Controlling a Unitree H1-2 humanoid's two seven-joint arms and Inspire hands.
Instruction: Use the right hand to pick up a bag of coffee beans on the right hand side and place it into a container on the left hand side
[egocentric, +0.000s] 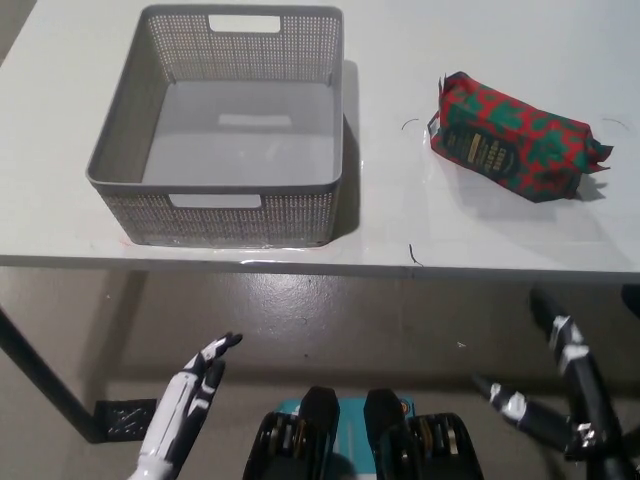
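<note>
A red and green bag of coffee beans (515, 138) lies on its side at the right of the white table (480, 245). At the table's left stands a grey mesh container (235, 205), nothing inside it. My black right hand (565, 395) hangs below the table's front edge at the lower right, fingers spread, well short of the bag. My white left hand (190, 400) rests low at the lower left, fingers stretched out and holding nothing.
The table's front edge (320, 268) runs across the middle of the view, with grey floor below it. A dark table leg (40, 375) slants at the far left. Bare tabletop separates the container from the bag.
</note>
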